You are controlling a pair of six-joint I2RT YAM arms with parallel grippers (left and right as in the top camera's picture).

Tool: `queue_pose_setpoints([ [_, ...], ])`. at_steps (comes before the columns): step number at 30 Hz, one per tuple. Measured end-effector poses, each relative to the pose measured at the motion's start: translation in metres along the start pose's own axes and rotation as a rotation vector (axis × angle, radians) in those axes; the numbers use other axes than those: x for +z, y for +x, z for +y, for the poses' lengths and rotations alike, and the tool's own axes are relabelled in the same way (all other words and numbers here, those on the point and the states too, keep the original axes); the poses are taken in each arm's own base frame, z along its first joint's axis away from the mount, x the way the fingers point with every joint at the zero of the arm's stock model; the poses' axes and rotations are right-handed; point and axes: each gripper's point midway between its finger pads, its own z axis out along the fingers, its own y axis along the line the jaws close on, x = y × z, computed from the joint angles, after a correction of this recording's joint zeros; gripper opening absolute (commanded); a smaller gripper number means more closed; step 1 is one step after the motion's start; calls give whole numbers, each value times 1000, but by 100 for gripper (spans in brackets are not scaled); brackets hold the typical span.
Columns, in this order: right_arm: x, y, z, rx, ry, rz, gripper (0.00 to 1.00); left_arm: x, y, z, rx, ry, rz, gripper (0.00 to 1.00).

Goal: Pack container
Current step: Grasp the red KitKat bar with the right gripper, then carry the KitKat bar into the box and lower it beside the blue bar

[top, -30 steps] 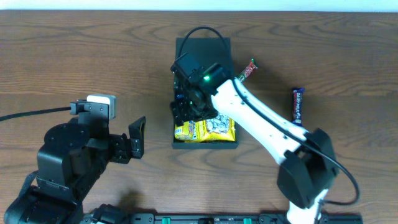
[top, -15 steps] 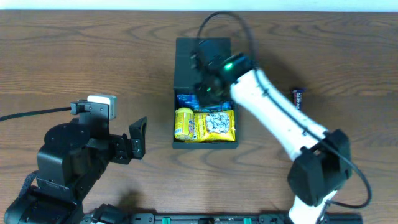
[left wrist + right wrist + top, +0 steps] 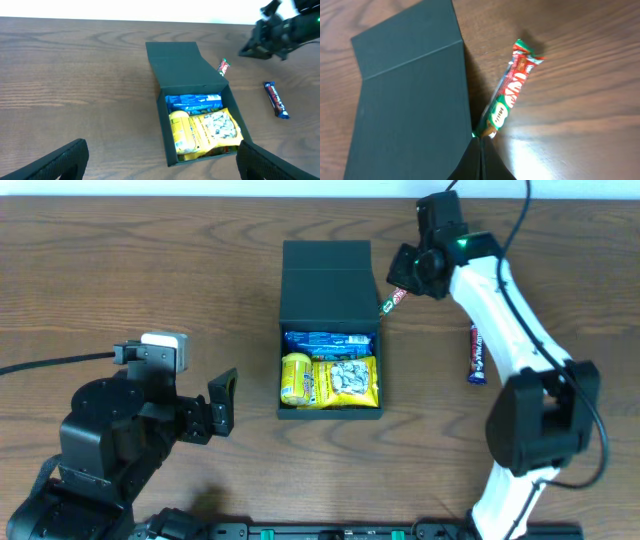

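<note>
The container (image 3: 330,413) sits mid-table with its flip lid (image 3: 325,280) laid open toward the back. Inside lie a blue packet (image 3: 325,340), a yellow canister (image 3: 295,377) and a yellow seed bag (image 3: 350,380). A red-and-green wafer bar (image 3: 395,298) lies on the wood against the lid's right edge. My right gripper (image 3: 408,268) is shut, and its joined fingertips (image 3: 481,142) sit above that bar (image 3: 510,90), with nothing seen between them. My left gripper (image 3: 222,402) stands open left of the container, holding nothing.
A dark blue chocolate bar (image 3: 478,352) lies on the table to the right of the container. The right arm (image 3: 500,300) stretches from the front right edge toward the back. A black cable (image 3: 50,363) runs along the table at the left.
My right gripper has moved away from the container, swung to the back right and shut beside the lid. The things inside now show fully. The left arm has not moved.
</note>
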Motion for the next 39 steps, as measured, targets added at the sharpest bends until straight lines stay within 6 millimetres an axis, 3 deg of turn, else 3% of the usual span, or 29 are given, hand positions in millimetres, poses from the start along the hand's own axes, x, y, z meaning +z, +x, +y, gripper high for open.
queue_pose_setpoints([
  [4, 42, 13, -5, 74, 13, 92, 3, 0, 0, 0, 0, 0, 1, 95],
  [7, 66, 21, -8, 123, 34, 152, 30, 0, 3, 1, 0, -3, 13, 95],
  [11, 75, 23, -10, 162, 48, 171, 46, 0, 7, 2, 0, -6, 29, 95],
  [14, 72, 21, -10, 188, 57, 169, 50, 0, 8, 2, 0, -7, 32, 95],
  [24, 76, 28, -22, 218, 123, 181, 50, 0, 9, 2, 0, -8, 38, 96],
  [31, 90, 36, -30, 235, 152, 209, 47, 0, 11, 2, 0, -10, 44, 95],
  [33, 94, 38, -33, 238, 160, 214, 44, 0, 11, 2, -1, -10, 44, 95],
  [39, 98, 40, -34, 249, 163, 222, 22, 0, 11, 2, -1, -10, 45, 96],
])
